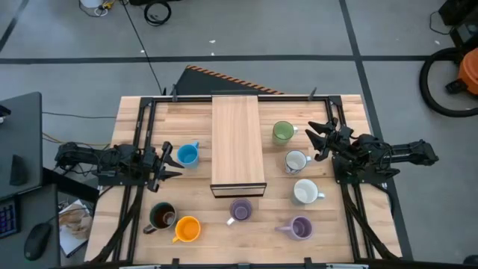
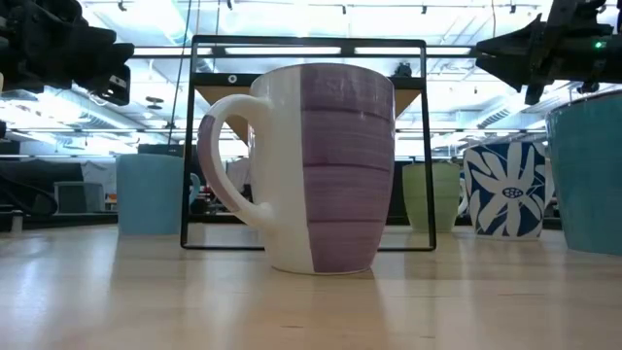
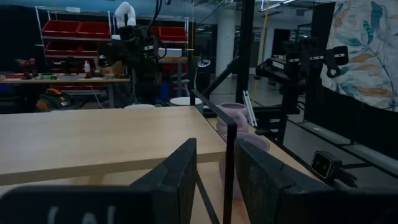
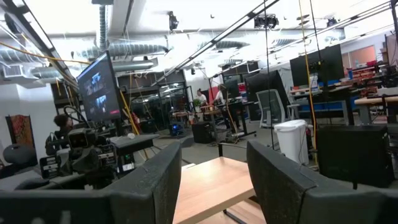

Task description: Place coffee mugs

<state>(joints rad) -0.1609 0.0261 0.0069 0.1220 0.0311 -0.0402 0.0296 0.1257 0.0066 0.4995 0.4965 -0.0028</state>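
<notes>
Eight mugs scattered round the wooden box [image 1: 238, 145]: blue mug [image 1: 187, 155] left, green mug [image 1: 283, 132] right, dark brown mug [image 1: 162, 217] with dark insides. Left gripper [image 1: 166, 162] and right gripper [image 1: 317, 137] both spread wide, holding nothing.

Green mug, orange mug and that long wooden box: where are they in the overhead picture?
Green mug [image 1: 282, 133], high view, on its inside.
Orange mug [image 1: 188, 228], high view, on its inside.
Wooden box [image 1: 237, 142], high view, middle of its top.

A wooden block [image 1: 238, 148] lies mid-worktop [image 1: 343, 232]; mugs [image 1: 296, 161] stand left, right and in front of it.
</notes>
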